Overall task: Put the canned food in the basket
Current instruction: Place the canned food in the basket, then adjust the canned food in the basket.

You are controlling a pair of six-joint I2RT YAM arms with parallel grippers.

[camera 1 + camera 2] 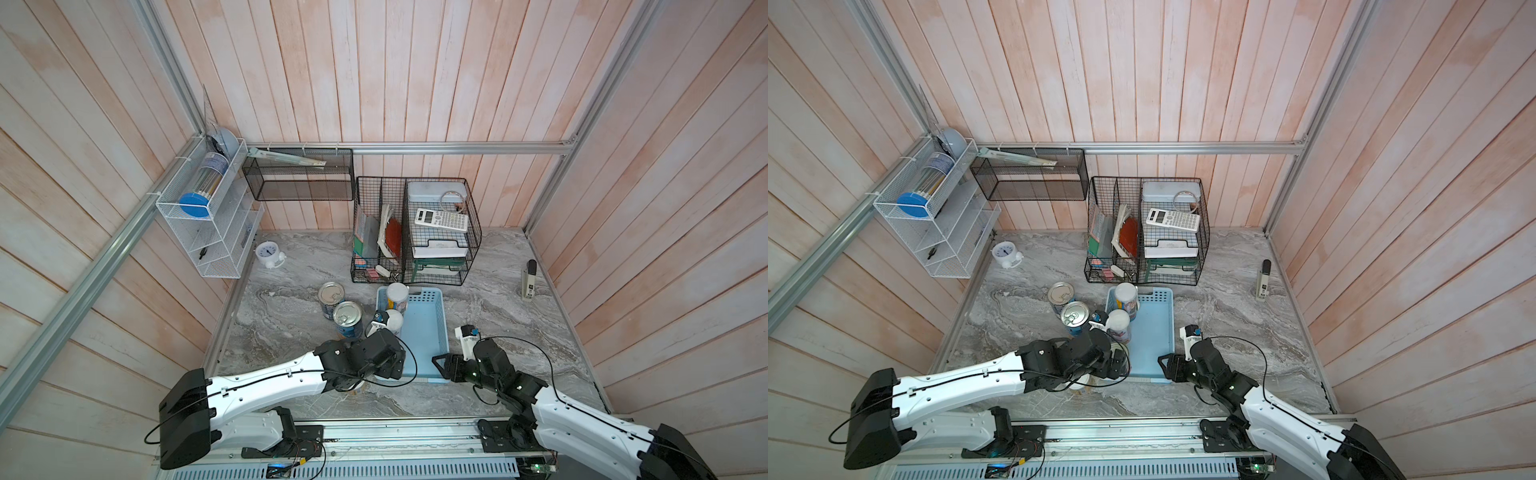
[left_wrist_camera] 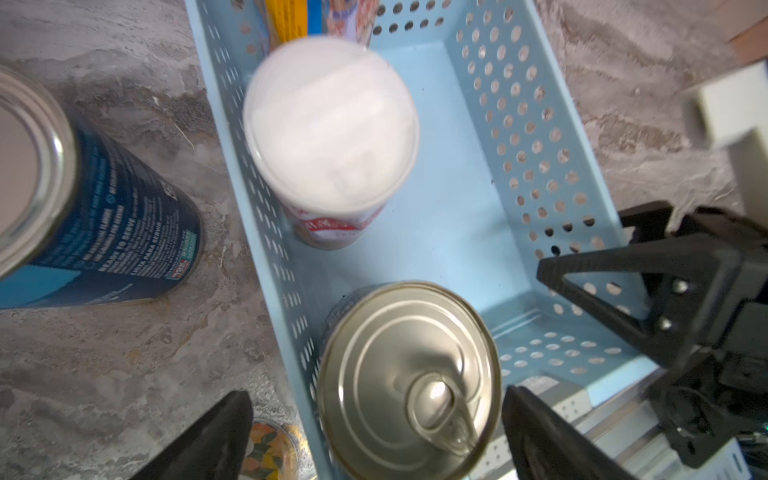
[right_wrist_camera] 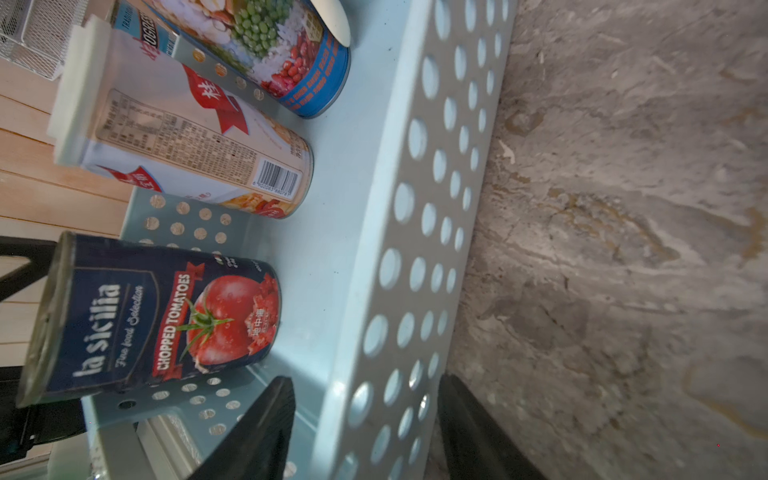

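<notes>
Standing in basket: three cans, all upright; tomato can is sitting at the 7 o'clock corner, white-lid can along the 9 o'clock wall, second white-lid can at the 11 o'clock corner.
Left gripper: hovering over the tomato can, jaws spreading wide on either side of its pull-tab top, not touching it.
Right gripper: sitting at the basket's 5 o'clock corner, jaws partly open and straddling the long wall, one inside and one outside; can't tell if they are pinching it.
Silver-top cans: standing on bench at the basket's 9 o'clock, just beside each other.
Orange-printed can: standing on the bench just outside the basket's 7 o'clock corner, mostly hiding under the left arm.
</notes>
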